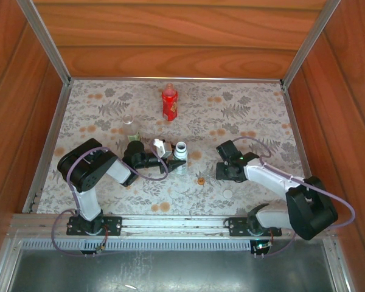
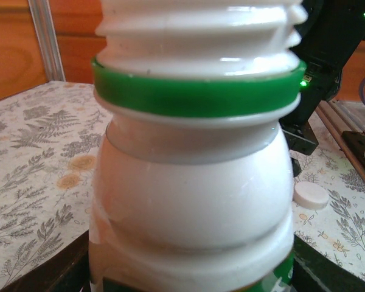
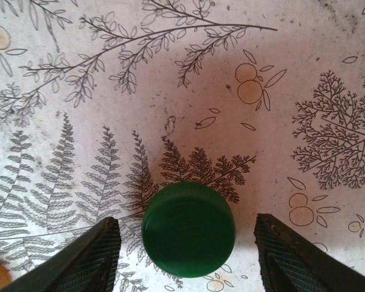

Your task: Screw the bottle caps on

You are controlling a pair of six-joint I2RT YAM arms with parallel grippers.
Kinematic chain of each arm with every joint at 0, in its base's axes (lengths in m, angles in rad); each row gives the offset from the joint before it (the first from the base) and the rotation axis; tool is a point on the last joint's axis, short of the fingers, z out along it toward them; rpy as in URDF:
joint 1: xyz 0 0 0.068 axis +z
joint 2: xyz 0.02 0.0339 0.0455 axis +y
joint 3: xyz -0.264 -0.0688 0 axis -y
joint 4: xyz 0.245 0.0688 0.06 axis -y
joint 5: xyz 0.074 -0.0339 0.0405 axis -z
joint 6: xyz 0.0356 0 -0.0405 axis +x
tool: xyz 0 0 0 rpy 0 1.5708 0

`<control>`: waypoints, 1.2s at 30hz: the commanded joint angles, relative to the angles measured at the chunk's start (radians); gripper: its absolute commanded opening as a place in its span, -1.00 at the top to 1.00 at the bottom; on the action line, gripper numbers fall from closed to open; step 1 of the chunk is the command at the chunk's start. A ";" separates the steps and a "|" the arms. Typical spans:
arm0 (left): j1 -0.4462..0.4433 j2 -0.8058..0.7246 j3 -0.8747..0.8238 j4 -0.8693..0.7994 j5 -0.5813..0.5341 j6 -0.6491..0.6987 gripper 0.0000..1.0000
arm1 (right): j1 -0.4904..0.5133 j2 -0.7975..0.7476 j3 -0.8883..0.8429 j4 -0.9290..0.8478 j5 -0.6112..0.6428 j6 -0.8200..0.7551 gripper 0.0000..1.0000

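Note:
The white bottle (image 2: 191, 182) with a green neck ring and bare threads stands upright, and my left gripper (image 2: 191, 271) is around its upper body; from above the bottle (image 1: 180, 151) is at mid-table. The green cap (image 3: 188, 229) lies flat on the cloth between the fingers of my open right gripper (image 3: 185, 246), a gap on each side. The white cap (image 2: 310, 196) lies near the front. The orange-red cap (image 1: 201, 180) lies between the arms. The red bottle (image 1: 169, 101) stands at the back and the clear bottle (image 1: 129, 126) at its left.
A floral cloth (image 1: 255, 115) covers the table, with wooden walls on three sides and a metal rail (image 1: 170, 222) along the near edge. My right arm (image 2: 325, 48) stands close behind the white bottle in the left wrist view.

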 commanded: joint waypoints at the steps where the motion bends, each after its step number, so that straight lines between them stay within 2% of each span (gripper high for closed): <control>1: -0.008 0.002 0.004 0.035 0.013 -0.004 -0.17 | 0.007 0.016 0.023 -0.016 0.025 0.015 -0.20; 11: -0.008 0.001 0.003 0.035 0.014 -0.006 -0.17 | 0.007 0.057 0.030 -0.008 0.025 0.029 -0.05; 19: -0.008 0.002 0.003 0.035 0.015 -0.007 -0.17 | 0.007 0.032 -0.001 0.043 0.016 0.042 -0.09; 26: -0.008 0.005 0.006 0.035 0.017 -0.010 -0.17 | 0.009 0.033 0.000 0.041 0.015 0.043 0.08; 28: -0.008 0.005 0.006 0.035 0.016 -0.011 -0.17 | 0.009 0.031 0.000 0.039 0.012 0.043 0.08; 31: -0.008 0.004 0.005 0.035 0.014 -0.011 -0.17 | 0.009 0.028 -0.001 0.035 0.012 0.041 -0.05; 36: -0.008 0.005 0.006 0.035 0.012 -0.010 -0.16 | 0.021 0.013 -0.016 0.038 0.013 0.062 -0.04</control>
